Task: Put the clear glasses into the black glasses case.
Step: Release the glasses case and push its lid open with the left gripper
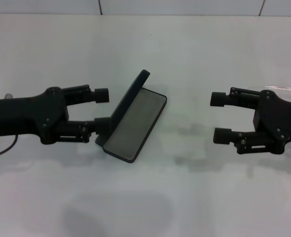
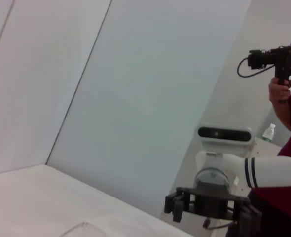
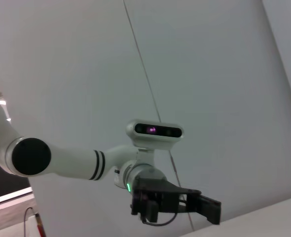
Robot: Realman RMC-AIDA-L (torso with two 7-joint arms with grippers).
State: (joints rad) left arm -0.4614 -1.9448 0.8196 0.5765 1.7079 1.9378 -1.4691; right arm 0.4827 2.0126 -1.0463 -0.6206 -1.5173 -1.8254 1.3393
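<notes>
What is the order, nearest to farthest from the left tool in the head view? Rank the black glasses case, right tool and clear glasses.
1. black glasses case: open, below the left tool.
2. right tool: across the table, on the right.
3. clear glasses: far right, partly behind that tool.

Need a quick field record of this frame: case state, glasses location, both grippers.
case: black rectangular hard glasses case, open, lid raised, grey lining bare
glasses: clear plastic wraparound glasses, on white table, partly hidden behind right gripper, not in case
left gripper: open, lower finger above the case's left edge
right gripper: open, apart from case, holding nothing
</notes>
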